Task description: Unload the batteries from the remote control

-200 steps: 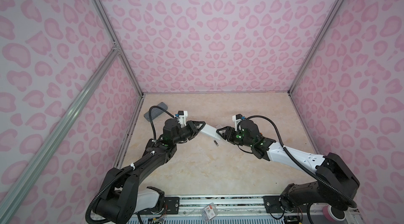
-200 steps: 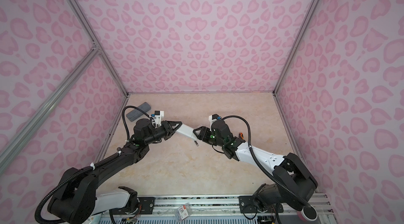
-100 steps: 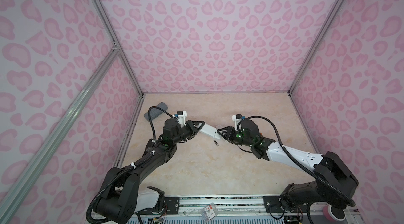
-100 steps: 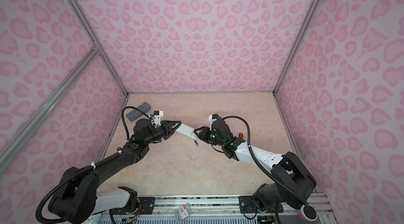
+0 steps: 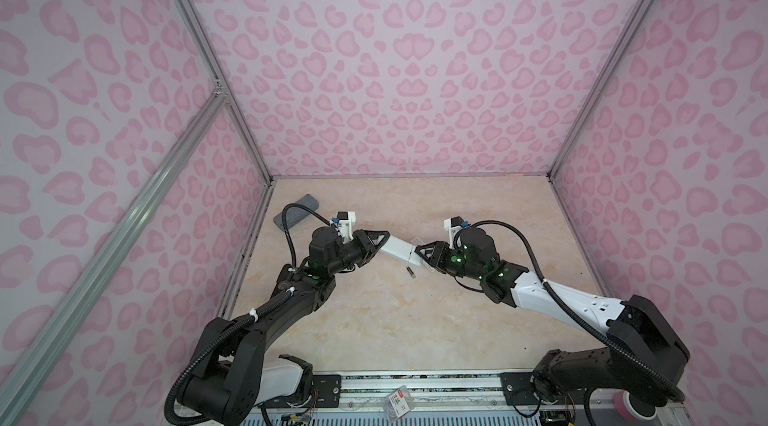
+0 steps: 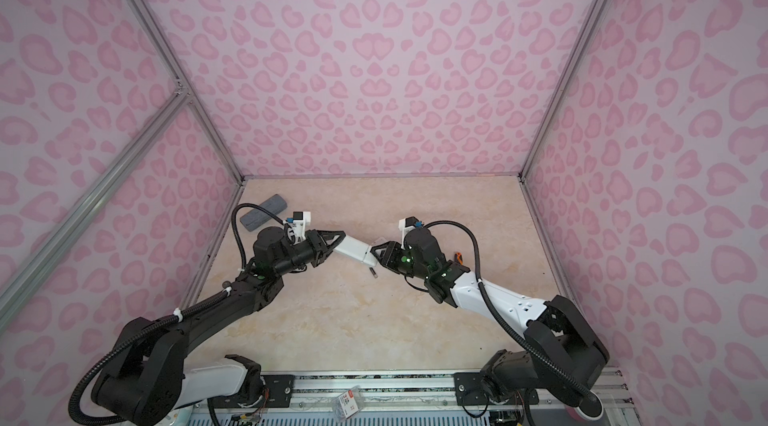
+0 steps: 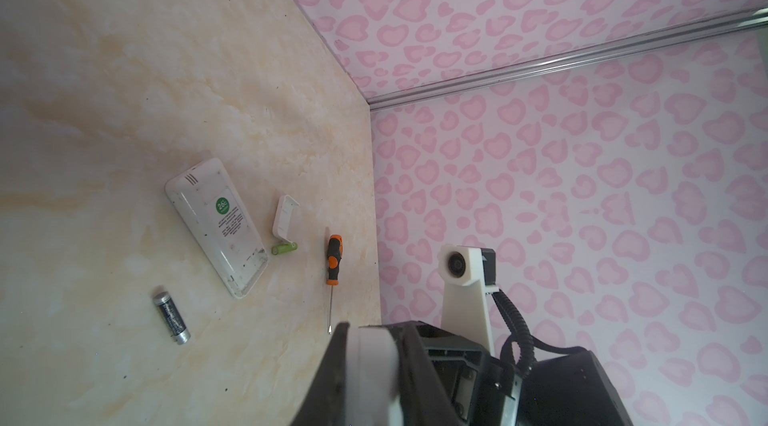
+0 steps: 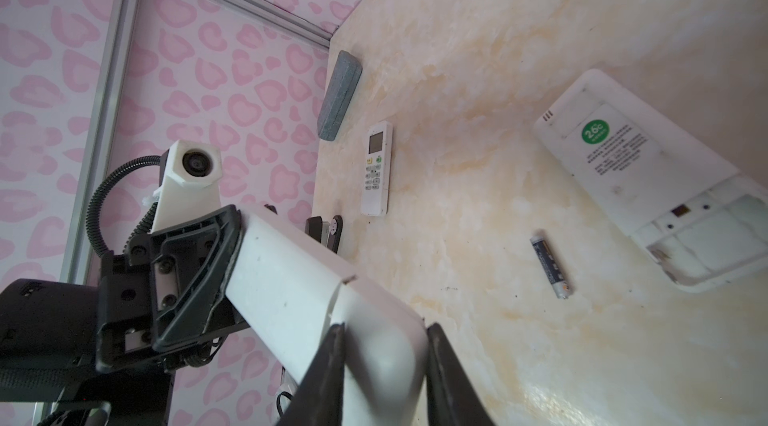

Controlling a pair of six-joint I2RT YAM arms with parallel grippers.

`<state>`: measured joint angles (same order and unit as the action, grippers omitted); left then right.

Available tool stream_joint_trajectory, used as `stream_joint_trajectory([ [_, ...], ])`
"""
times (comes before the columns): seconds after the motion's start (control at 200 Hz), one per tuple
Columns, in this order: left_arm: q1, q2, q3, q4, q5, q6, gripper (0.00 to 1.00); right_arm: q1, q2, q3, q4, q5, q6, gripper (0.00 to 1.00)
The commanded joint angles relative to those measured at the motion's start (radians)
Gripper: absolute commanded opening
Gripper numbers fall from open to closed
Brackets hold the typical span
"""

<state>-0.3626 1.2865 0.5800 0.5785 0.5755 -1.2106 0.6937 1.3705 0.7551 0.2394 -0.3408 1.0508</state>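
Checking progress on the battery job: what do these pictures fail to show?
- Battery bay contents of the held white plastic remote: unseen in every view; left tool and right tool cover its ends.
- Green-stickered white remote: hidden under the right arm in both top views.

Pink heart-print walls (image 5: 411, 70), aluminium frame rails (image 5: 195, 29), beige marbled tabletop (image 5: 415, 320).

Soft, even, fairly bright light fills the enclosure and leaves only faint, diffuse shadows on the tabletop (image 5: 374, 320). In both top views the wide lens stretches the walls (image 5: 395, 70) toward the corners. In the right wrist view a pale sheen glares off the tabletop, and the remote control (image 8: 311, 299) nearest the lens looks soft.
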Motion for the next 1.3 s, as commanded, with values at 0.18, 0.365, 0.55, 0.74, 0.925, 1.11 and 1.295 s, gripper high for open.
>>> stream_joint_trajectory([
  [0.18,0.0,0.008,-0.009,0.055,0.024,0.018,0.04,0.006,-0.001,0.015,-0.033,-0.012,-0.041,0.28],
  [0.365,0.002,0.002,-0.014,0.054,0.026,0.021,0.04,0.006,0.013,0.013,-0.047,-0.028,-0.035,0.33],
  [0.55,0.005,-0.004,-0.017,0.05,0.026,0.024,0.04,0.006,0.006,0.011,-0.053,-0.027,-0.034,0.25],
  [0.74,0.006,-0.005,-0.029,0.052,0.024,0.023,0.04,0.006,-0.015,0.022,-0.078,-0.014,-0.043,0.2],
  [0.925,0.007,-0.009,-0.027,0.05,0.025,0.023,0.03,0.008,-0.014,0.021,-0.058,-0.016,-0.031,0.19],
  [1.11,0.007,-0.004,-0.025,0.049,0.024,0.021,0.04,0.02,0.006,0.03,-0.019,-0.031,-0.01,0.19],
  [1.295,0.011,-0.009,-0.035,0.041,0.019,0.016,0.04,0.026,0.046,0.019,0.059,-0.074,0.041,0.19],
])
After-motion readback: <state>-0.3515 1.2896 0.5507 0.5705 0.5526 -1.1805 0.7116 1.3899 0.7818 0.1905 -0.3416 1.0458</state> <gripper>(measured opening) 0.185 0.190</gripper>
